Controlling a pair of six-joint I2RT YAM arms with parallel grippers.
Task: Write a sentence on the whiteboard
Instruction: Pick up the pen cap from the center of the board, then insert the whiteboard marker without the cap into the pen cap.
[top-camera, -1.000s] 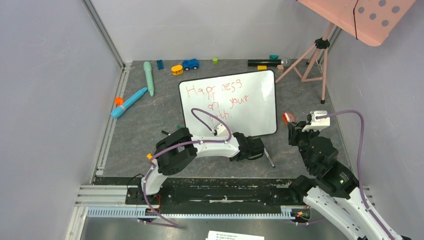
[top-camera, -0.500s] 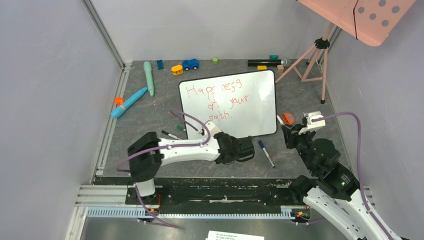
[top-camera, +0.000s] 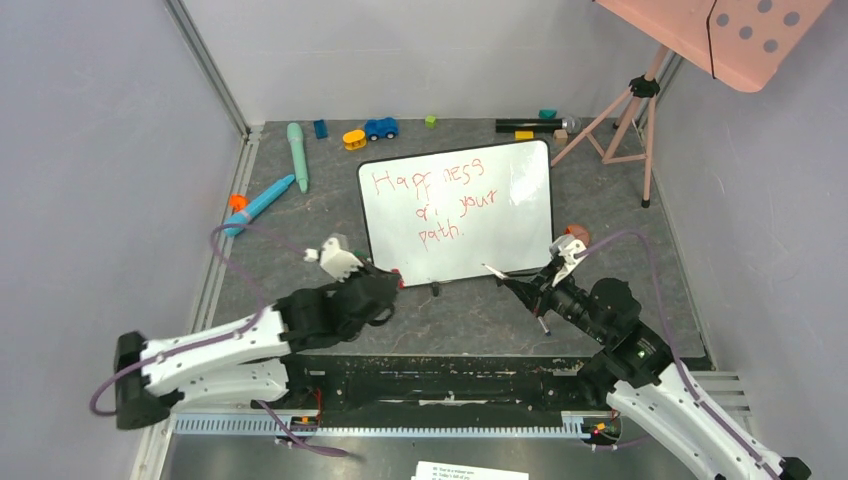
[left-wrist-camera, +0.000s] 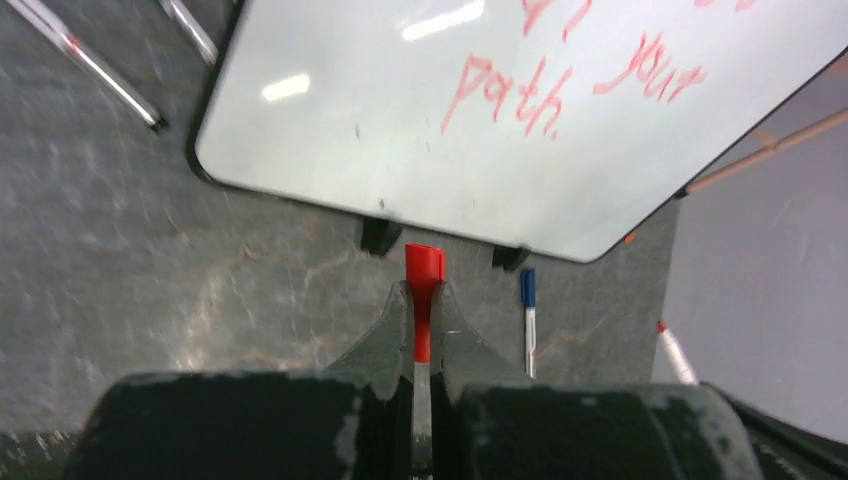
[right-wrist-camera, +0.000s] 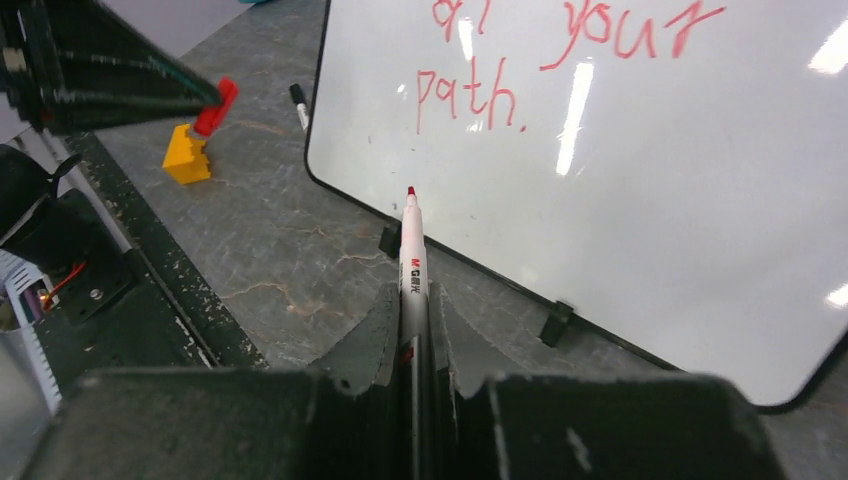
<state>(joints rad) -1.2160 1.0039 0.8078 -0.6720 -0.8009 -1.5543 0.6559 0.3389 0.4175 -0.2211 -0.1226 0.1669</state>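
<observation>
pale grey walls (top-camera: 90, 150) close the left, top and right of the frame around a dark grey marbled mat (top-camera: 290, 240), with a metal rail (top-camera: 203, 310) along its left edge, a pink tripod (top-camera: 628, 120) at upper right and a pink dotted panel (top-camera: 740, 35) in the top right corner.

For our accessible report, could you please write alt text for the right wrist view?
The right gripper is shut on a white marker with a bare red tip, aimed at the glossy white, black-rimmed whiteboard on the grey table; its red handwritten sentence ends "path."
</observation>
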